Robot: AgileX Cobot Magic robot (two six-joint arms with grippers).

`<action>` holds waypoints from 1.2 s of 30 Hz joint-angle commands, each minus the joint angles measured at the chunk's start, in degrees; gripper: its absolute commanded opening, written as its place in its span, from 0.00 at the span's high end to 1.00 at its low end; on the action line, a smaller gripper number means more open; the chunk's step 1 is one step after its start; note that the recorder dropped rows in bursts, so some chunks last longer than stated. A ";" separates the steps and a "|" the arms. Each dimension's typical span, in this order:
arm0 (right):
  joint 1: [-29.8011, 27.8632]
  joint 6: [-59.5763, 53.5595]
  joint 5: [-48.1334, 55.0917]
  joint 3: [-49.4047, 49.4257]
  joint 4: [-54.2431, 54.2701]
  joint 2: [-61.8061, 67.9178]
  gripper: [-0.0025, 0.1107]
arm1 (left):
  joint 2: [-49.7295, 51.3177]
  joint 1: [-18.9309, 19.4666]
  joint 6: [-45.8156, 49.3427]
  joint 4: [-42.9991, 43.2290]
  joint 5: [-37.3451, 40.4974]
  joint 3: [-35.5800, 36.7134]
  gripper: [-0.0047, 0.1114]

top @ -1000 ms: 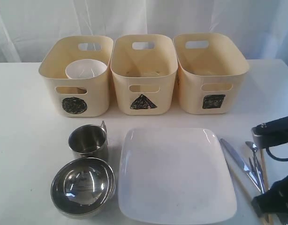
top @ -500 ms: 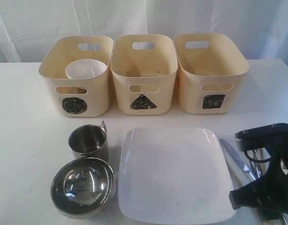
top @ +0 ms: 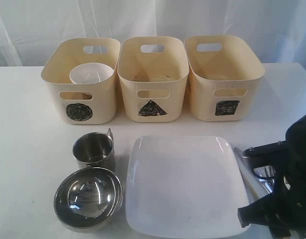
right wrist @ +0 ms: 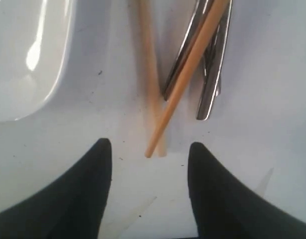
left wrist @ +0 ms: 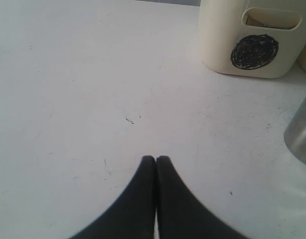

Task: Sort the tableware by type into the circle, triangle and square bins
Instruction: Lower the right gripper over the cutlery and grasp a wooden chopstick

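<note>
At the lower right of the exterior view, the right arm (top: 291, 191) stoops low over the table (top: 28, 149), its dark bulk covering most of the steel cutlery (top: 245, 167). Only one blade shows, slanting from upper left to lower right beside the large white square plate (top: 185, 184).

From the wrist camera, the right gripper (right wrist: 149, 144) points down at the tabletop with its two fingers spread wide and nothing between them. The wooden chopsticks (right wrist: 193, 64) lie just ahead, their near ends almost level with the fingertips and in line with the gap. Their long axis runs away from the gripper. One of them lies straight and blurred, and the other is tilted across the cutlery handles.

The left gripper (left wrist: 155, 159) hangs over bare table with its fingers pressed together, clamping nothing. The circle bin (left wrist: 247, 45) and the side of a steel mug (left wrist: 302, 132) stand beyond it.

Across the top of the exterior view sit the circle, triangle (top: 153, 74) and square (top: 224, 74) bins. The small white bowl (top: 91, 73) rests in the circle bin, while the mug and a steel bowl (top: 88, 196) stand at lower left.
</note>
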 commanded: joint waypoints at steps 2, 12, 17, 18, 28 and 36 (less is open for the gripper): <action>-1.73 0.36 0.12 0.26 -1.39 0.79 0.57 | -0.27 -0.05 0.05 -0.19 -0.21 0.23 0.96; -3.89 -0.14 -0.03 0.88 -0.41 0.79 0.57 | -0.27 -0.05 0.05 -0.19 -0.21 0.23 0.96; -3.89 -0.14 -2.97 4.31 -0.41 0.79 0.57 | -0.27 -0.05 0.05 -0.19 -0.21 0.23 0.96; -3.89 -0.14 -3.64 4.95 -0.41 0.79 0.57 | -0.27 -0.05 0.05 -0.19 -0.21 0.23 0.96; -3.89 0.21 -9.50 6.19 -0.41 0.79 0.61 | -0.27 -0.05 0.05 -0.19 -0.21 0.23 0.96; -3.89 0.21 -9.61 6.19 -0.41 0.99 0.68 | -0.27 -0.05 0.05 -0.19 -0.21 0.23 0.96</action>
